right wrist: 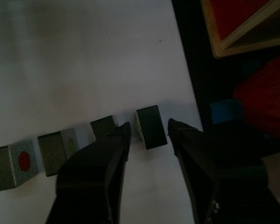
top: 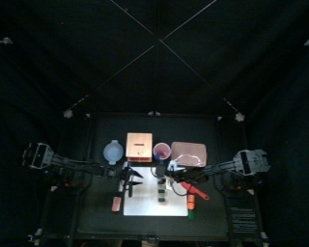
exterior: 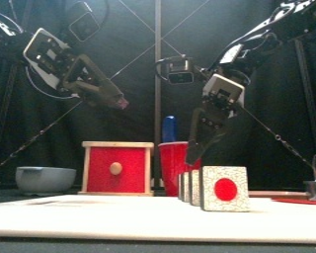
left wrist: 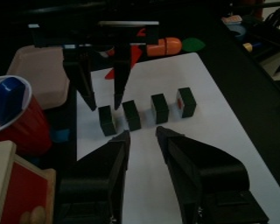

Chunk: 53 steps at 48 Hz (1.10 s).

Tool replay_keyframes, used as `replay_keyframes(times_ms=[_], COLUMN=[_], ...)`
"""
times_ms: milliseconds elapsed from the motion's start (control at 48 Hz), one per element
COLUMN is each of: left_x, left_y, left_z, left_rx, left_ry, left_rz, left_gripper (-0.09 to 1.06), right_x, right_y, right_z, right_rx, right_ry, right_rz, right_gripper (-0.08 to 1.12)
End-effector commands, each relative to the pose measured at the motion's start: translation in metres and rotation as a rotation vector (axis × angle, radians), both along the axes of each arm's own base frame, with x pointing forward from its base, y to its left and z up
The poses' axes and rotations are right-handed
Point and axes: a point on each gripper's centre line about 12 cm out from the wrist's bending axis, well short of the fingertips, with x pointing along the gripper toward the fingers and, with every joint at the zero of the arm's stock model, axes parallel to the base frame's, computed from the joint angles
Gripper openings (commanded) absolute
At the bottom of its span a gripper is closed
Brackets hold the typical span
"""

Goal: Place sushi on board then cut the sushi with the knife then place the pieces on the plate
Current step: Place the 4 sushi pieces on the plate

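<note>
Over the white cutting board (top: 151, 217), the right gripper (left wrist: 102, 103) is hovering, jaws wide astride the end block (right wrist: 149, 121) of the cut dark green toy sushi roll (left wrist: 145, 111), needing a straight drop before closing, while the left gripper (left wrist: 143, 134), jaws parted and empty, is hanging at its 9 o'clock.

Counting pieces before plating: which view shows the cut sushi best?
Left wrist view: four sushi pieces stand apart in a row on the white board. Right wrist view shows the row too, partly behind the right gripper. Front view lines them up end-on; top view shows them too small to count.
</note>
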Motion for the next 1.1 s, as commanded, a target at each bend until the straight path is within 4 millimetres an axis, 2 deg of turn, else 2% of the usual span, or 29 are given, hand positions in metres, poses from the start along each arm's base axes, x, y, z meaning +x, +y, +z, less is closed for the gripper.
replay_keyframes(times_ms=[21,312,625,729,812,938,1104], left_x=[0.002,0.0,0.001,0.001,0.001,0.001,0.001], left_y=[0.001,0.001,0.003,0.004,0.004,0.004,0.004], left_z=[0.006,0.002,0.0,0.0,-0.001,0.0,-0.001], left_rx=[-0.001,-0.002,-0.001,-0.001,-0.001,-0.001,-0.001], left_ry=[-0.024,-0.014,-0.006,-0.006,-0.004,-0.006,-0.004], left_rz=[0.001,0.004,0.008,0.011,0.013,0.011,0.013], left_gripper=[0.72,0.72,0.72,0.72,0.72,0.72,0.72], right_x=[0.007,0.006,0.008,0.008,0.008,0.006,-0.013], right_y=[-0.007,-0.012,-0.013,-0.015,-0.015,-0.016,-0.022], right_z=[0.015,0.007,-0.013,-0.015,-0.016,-0.007,0.017], right_rx=[0.001,-0.008,-0.007,-0.005,-0.005,0.005,-0.007], right_ry=[-0.045,-0.023,0.025,0.032,0.034,0.015,0.027], right_rz=[-0.015,-0.024,-0.026,-0.034,-0.035,-0.052,-0.109], right_gripper=[0.84,0.85,0.85,0.8,0.72,0.62,0.62])
